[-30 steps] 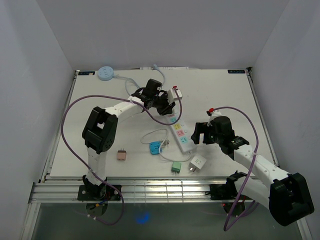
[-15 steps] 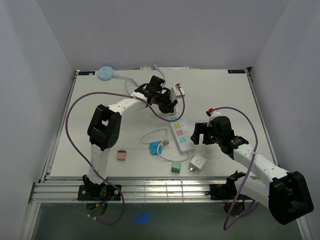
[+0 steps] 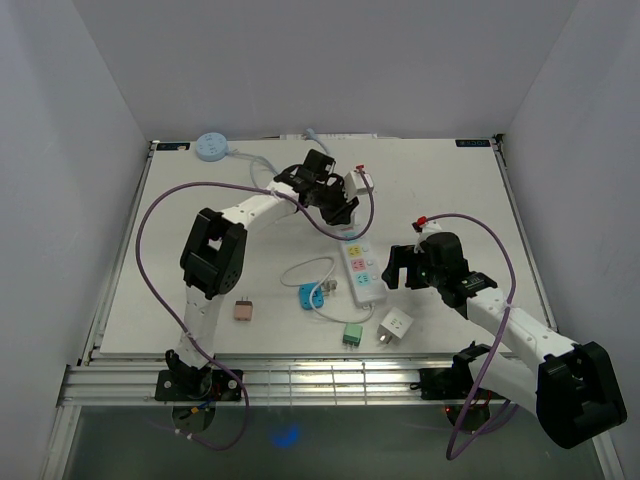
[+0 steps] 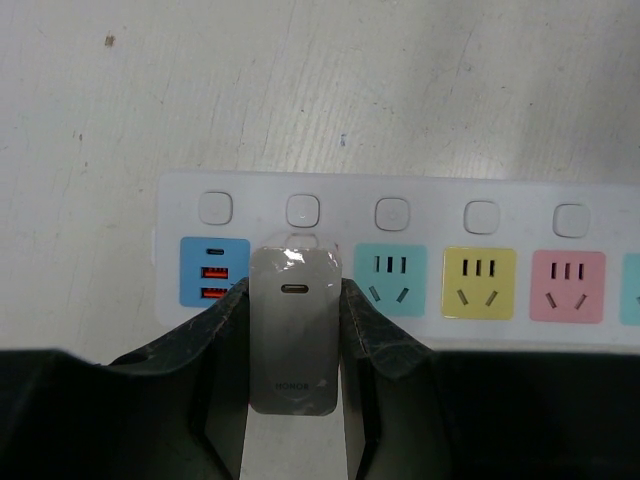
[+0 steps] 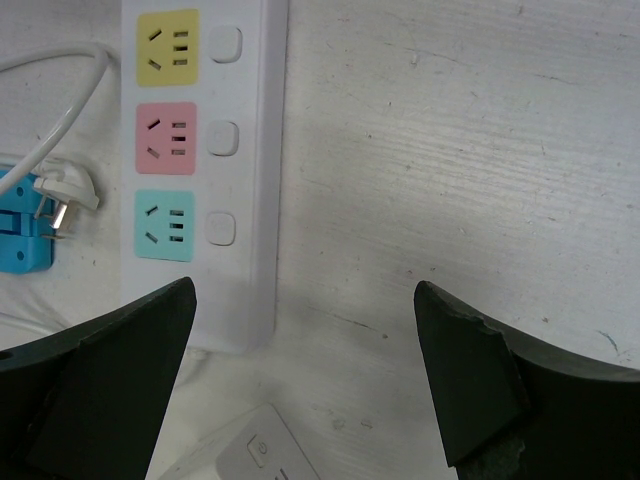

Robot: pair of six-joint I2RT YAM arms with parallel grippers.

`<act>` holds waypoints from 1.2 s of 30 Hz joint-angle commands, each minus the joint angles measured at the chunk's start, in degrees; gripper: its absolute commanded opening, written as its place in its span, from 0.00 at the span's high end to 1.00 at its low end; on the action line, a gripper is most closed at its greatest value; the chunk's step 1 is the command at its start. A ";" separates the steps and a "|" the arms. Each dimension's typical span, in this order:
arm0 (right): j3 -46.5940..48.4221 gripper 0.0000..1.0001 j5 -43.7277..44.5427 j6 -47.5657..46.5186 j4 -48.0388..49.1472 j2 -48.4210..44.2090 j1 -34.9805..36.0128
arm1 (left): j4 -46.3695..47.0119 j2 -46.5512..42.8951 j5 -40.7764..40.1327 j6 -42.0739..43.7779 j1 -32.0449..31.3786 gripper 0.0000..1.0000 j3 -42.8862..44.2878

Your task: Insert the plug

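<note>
Your left claw [image 4: 293, 305] is clamped on the plug [image 4: 293, 350], with one finger [image 4: 225, 340] on each flat side, so the plug can't tip or spin. The plug sits right in the middle of the claw. Its small port faces up at the wrist camera, so I think its prongs point down at the strip [image 4: 480, 215]. The strip lies flat on the desk [image 4: 300, 80], just under and ahead of that claw. The plug covers the spot between the USB block [image 4: 213, 272] by one finger and the teal socket [image 4: 390, 280] by the other, so it looks lined up with the socket hidden under it. I can't tell here if the prongs are in. From the top view the claw looks up in the air, so I'd guess not yet. Your right claw [image 5: 300, 370] is wide apart and holds nothing. It hangs over the near end of the strip, which lies close to one of its fingers. I think it is there so it can press the strip down and stop it sliding when you push. A blue adapter [image 5: 18, 235] lies past that finger, out of the way. For the next move, go straight down slowly. If the plug is a bit off, the prongs will hit plastic and shove the strip.
</note>
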 commanded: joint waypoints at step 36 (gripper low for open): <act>-0.39 0.05 -1.52 -0.59 2.44 -0.20 -0.98 | -3.33 1.05 3.42 -2.80 0.29 1.00 -4.57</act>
